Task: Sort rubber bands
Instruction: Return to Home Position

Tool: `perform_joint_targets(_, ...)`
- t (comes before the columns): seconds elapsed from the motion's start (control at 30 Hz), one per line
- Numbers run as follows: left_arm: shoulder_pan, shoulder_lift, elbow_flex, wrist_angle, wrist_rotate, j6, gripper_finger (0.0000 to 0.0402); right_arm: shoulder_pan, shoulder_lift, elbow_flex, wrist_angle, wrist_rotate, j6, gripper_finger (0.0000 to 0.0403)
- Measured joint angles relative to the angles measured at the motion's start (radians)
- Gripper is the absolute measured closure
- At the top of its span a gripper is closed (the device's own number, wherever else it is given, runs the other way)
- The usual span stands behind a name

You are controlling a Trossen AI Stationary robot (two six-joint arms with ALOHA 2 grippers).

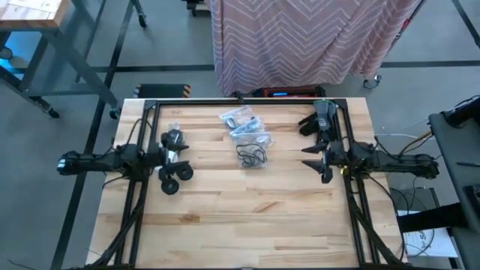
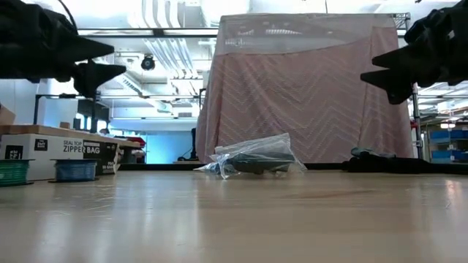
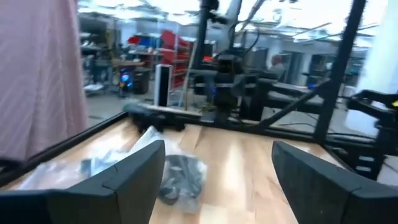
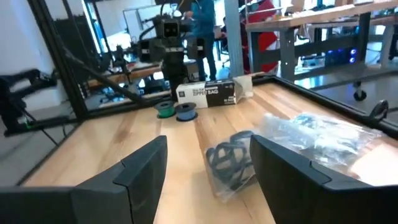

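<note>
Both arms clear: left gripper (image 3: 217, 149) and right gripper (image 4: 208, 142), jaws apart and empty, flank the rubber bands (image 1: 253, 155) in their bags (image 1: 241, 120) (I judge sorting finished) on the worktop (image 1: 247, 217).

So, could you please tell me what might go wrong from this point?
The dark grey work gloves lie close beside the right gripper; that arm could snag them as it moves. The black-and-white zipper-bag box sits near the left gripper and could be knocked. Whether the clear plastic bag of black rubber bands is sealed cannot be seen; bands might spill.
</note>
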Motion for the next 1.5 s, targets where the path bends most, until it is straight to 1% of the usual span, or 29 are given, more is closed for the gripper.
perform_joint_targets(0.13, 0.001, 0.003, 0.000, 0.007, 0.043, 0.038, 0.0123, 0.000, 0.001, 0.000, 0.000, 0.000, -0.146, 0.0177)
perform_joint_targets(0.27, 0.001, 0.009, 0.000, -0.005, 0.062, 0.057, 0.0131, 0.000, 0.001, 0.000, 0.000, 0.000, -0.206, 0.0170)
perform_joint_targets(0.53, 0.001, 0.040, 0.000, -0.019, 0.061, 0.037, 0.0138, 0.000, 0.001, 0.000, -0.001, 0.000, -0.152, 0.0162)
perform_joint_targets(0.9, 0.001, 0.101, -0.001, -0.020, 0.060, 0.034, 0.0119, 0.000, 0.001, 0.000, -0.001, 0.000, -0.138, 0.0178)
perform_joint_targets(1.1, 0.001, 0.135, -0.001, -0.020, 0.060, 0.034, 0.0115, 0.000, 0.001, 0.000, -0.001, 0.000, -0.138, 0.0181)
perform_joint_targets(1.5, 0.001, 0.202, -0.001, -0.020, 0.059, 0.034, 0.0134, 0.000, 0.001, 0.000, -0.001, 0.001, -0.138, 0.0163)
